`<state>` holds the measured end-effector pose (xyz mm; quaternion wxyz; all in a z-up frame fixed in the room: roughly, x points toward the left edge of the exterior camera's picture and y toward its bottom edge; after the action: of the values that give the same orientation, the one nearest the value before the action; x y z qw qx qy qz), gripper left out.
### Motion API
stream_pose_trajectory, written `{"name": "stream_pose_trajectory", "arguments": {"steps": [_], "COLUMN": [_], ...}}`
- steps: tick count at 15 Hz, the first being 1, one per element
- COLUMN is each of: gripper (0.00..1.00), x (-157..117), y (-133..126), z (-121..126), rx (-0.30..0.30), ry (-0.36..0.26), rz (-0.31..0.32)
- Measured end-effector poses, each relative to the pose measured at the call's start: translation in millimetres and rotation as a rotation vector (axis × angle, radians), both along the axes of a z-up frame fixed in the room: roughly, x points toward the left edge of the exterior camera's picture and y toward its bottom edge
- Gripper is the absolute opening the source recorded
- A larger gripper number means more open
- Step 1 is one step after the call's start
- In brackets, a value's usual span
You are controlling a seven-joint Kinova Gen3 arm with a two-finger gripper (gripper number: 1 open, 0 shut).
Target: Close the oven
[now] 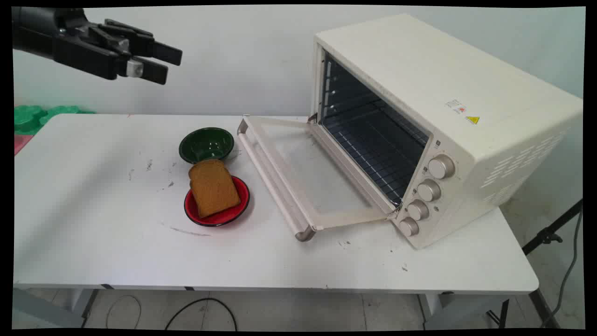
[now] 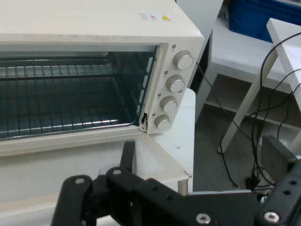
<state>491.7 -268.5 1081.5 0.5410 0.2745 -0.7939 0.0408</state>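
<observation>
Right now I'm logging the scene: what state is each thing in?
Oven: door folded fully down, rack bare.
Toast: lying on the red plate, overhanging its far rim.
Green bowl: upright, nothing in it.
Gripper: open, raised above the table's left side, holding nothing.

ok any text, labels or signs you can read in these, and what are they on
No words or numbers can be read anywhere.
Yellow warning triangle sign: on top of the oven, beside a small white sticker whose print is too small to read.
Small marks beside the knobs: too small to read.
Bowl, plate, toast, table, gripper: no lettering visible.
</observation>
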Motion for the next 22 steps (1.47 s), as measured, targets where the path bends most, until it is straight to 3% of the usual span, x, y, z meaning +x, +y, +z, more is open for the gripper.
{"name": "stream_pose_trajectory", "arguments": {"steps": [11,22], "gripper": [1.0,1.0], "x": [2.2,5.5], "y": [3.5,6.0], "z": [0.1,-4.9], "rx": [-0.006,-0.013], "ry": [-0.019,-0.085], "rz": [-0.001,-0.005]}}
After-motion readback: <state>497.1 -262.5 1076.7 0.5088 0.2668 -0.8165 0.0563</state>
